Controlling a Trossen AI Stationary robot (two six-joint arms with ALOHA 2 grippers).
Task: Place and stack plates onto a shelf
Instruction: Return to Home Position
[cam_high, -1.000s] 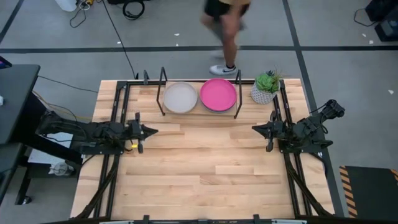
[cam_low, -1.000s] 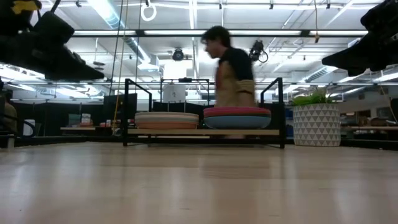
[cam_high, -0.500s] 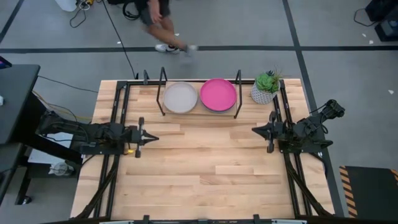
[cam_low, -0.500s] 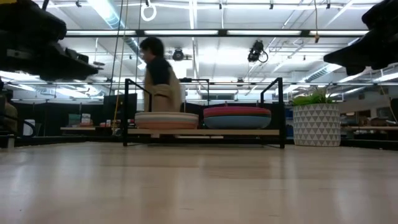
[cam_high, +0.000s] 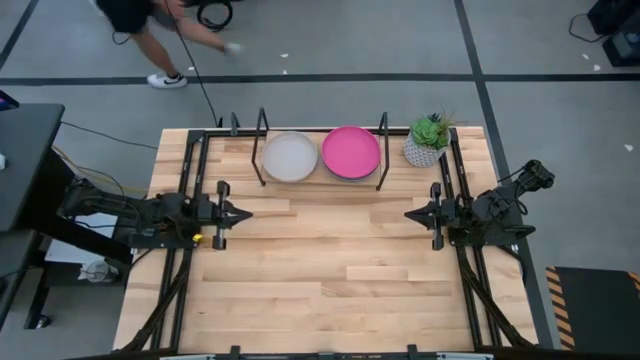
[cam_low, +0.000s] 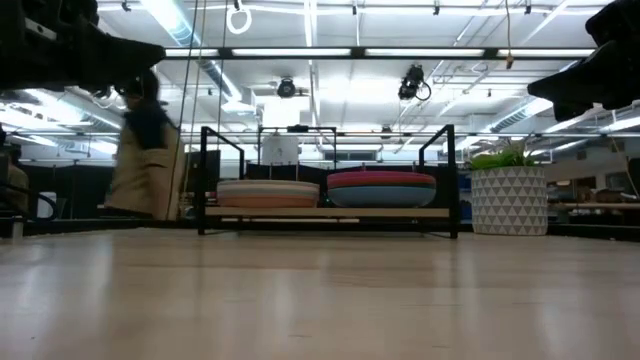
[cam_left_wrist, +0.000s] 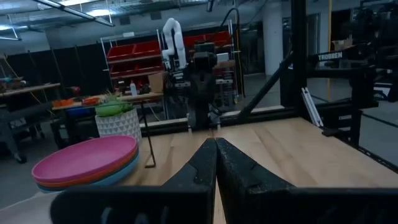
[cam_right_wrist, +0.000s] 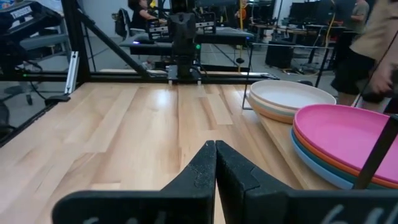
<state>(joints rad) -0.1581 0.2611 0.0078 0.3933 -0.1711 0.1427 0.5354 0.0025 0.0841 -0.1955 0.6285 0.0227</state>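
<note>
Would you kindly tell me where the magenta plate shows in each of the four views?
High view: the magenta plate lies on the shelf's right half, upper centre.
Low view: the plate tops the right-hand stack, mid-picture.
Left wrist view: the plate tops a stack before the potted plant.
Right wrist view: the plate tops the nearer stack.
Shared landmark: the shelf's black uprights.

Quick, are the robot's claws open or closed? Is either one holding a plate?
Left gripper: shut, holding nothing.
Right gripper: shut, holding nothing.
</note>
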